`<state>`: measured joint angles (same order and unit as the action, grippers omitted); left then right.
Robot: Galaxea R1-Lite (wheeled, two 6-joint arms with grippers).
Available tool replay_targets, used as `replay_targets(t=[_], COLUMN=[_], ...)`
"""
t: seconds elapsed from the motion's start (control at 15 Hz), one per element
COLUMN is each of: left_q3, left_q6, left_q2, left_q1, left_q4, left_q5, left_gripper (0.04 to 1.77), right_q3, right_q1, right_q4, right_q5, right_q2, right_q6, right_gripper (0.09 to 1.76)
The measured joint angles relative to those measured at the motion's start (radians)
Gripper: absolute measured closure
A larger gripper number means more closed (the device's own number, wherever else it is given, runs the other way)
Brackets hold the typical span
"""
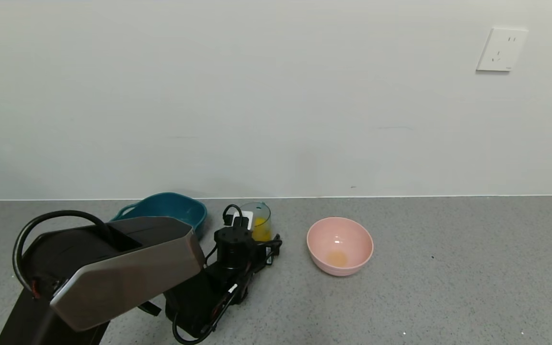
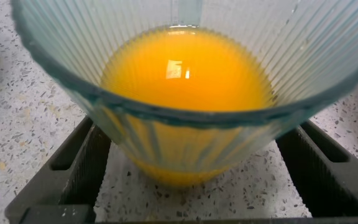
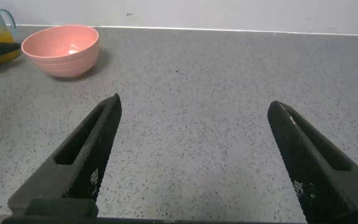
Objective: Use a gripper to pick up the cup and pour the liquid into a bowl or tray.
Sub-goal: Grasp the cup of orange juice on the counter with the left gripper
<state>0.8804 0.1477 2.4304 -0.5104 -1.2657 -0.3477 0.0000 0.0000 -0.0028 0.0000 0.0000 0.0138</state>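
Beside the pink bowl, the left gripper's open jaws flank the cup of orange liquid.

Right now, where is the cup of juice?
In the head view the cup stands on the counter between the teal tub and the pink bowl, with the left gripper around it, fingers open either side.

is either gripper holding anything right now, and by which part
Nothing clearly held: the left gripper brackets the cup's ribbed lower part, fingers apart from it. The right gripper is open, empty.
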Motion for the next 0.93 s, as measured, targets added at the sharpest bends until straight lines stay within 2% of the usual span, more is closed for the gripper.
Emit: replay_targets(t=[0.93], left_q3=[0.022], left_q6=[0.0], left_q2=[0.009], left_q1=[0.009], left_q4=[0.0], left_q5=[0.002], left_gripper=[0.1], right_q3=[0.0], right_q1=[0.0], right_q4=[0.0], right_q5=[0.0], right_q2=[0.0], right_q6=[0.0], right_gripper=[0.14])
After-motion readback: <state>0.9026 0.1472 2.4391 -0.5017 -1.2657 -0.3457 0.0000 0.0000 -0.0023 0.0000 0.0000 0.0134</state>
